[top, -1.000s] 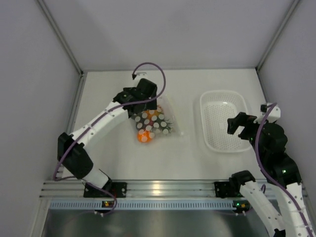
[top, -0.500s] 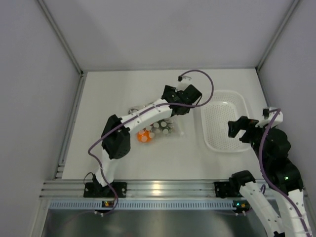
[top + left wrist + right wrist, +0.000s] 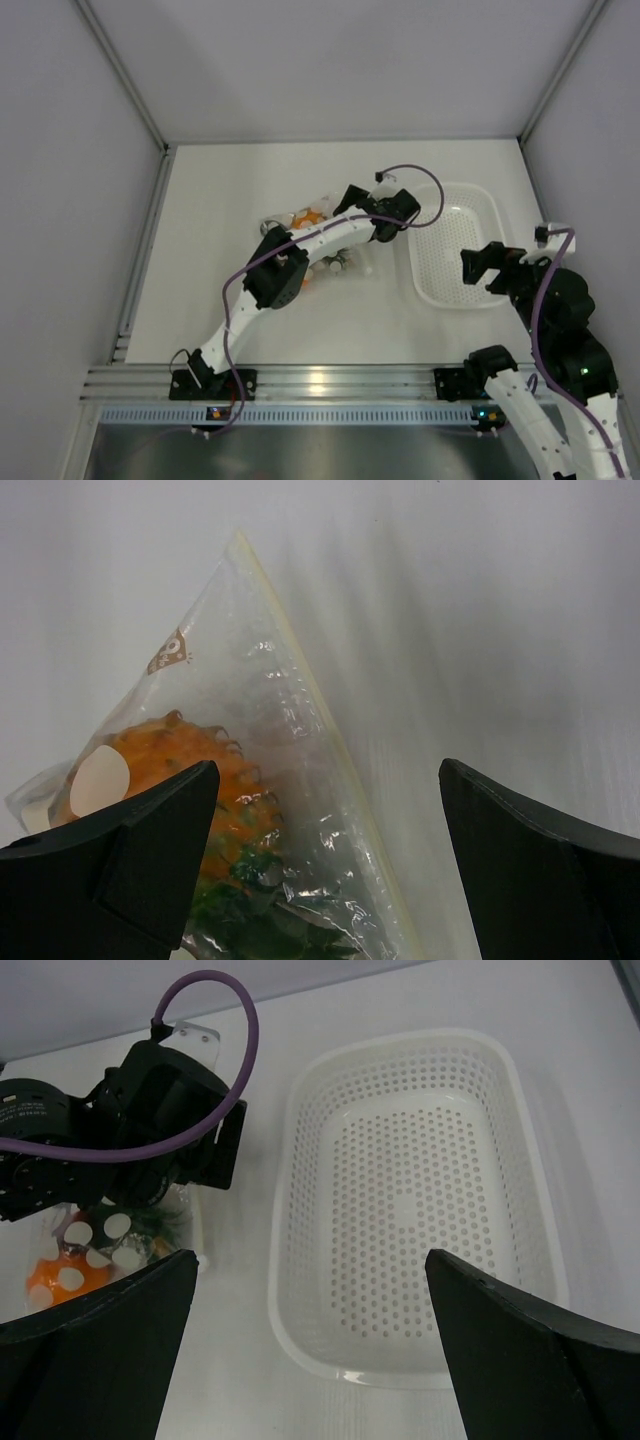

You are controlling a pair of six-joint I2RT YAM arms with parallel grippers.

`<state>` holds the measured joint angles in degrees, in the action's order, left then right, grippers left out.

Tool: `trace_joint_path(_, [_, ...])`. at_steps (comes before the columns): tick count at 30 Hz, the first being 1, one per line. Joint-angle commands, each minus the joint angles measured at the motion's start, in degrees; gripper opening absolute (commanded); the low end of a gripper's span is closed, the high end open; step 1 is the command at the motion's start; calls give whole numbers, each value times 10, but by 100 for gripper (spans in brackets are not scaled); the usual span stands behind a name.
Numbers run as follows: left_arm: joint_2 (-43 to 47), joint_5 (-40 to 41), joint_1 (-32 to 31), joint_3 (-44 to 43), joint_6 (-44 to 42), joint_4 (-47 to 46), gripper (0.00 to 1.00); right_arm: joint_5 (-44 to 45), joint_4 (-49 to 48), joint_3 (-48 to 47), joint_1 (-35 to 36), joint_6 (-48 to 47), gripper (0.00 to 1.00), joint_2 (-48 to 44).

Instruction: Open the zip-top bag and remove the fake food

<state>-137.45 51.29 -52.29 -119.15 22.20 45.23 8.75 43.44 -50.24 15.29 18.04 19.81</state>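
Left pincer (image 3: 322, 815): jaws spread wide, gripping nothing, sitting over one corner of the zip-top bag (image 3: 262, 695). Can't tell if it touches the plastic. Bag lies flat on the tabletop (image 3: 215, 200), roughly mid-table, and in the top view the left arm (image 3: 300, 245) hides part of it. Fake food (image 3: 225, 790) is inside the bag: a knobbly orange body with green leaves at one end. Bag has white dots printed on it. Zip state not readable. Right pincer (image 3: 310, 1290): released too, empty, held above the right side of the tabletop. White perforated basket (image 3: 300, 1160) sits under it, just right of the bag and apart from it.
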Motion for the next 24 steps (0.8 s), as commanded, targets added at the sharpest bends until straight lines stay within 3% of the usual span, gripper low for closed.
trace_joint_path(1, [7, 39, 4, -17, -11, 1, 97, -18, 2, 0, 5, -1, 99, -4])
trace_joint_path(5, [-3, 37, 5, 5, -2, -1, 93, -24, -5, 5, 5, 1, 99, -4])
trace_joint_path(15, [-13, 20, 18, 11, 4, -2, 66, -46, -20, 10, 5, 2, 99, 0])
trace_joint_path(19, [-14, 7, 23, 11, 7, -2, 62, -53, -25, 12, 5, 5, 99, 5])
trace_joint_path(24, [-17, -3, 31, 16, 12, -3, 36, -55, -29, 10, 4, 6, 99, 8])
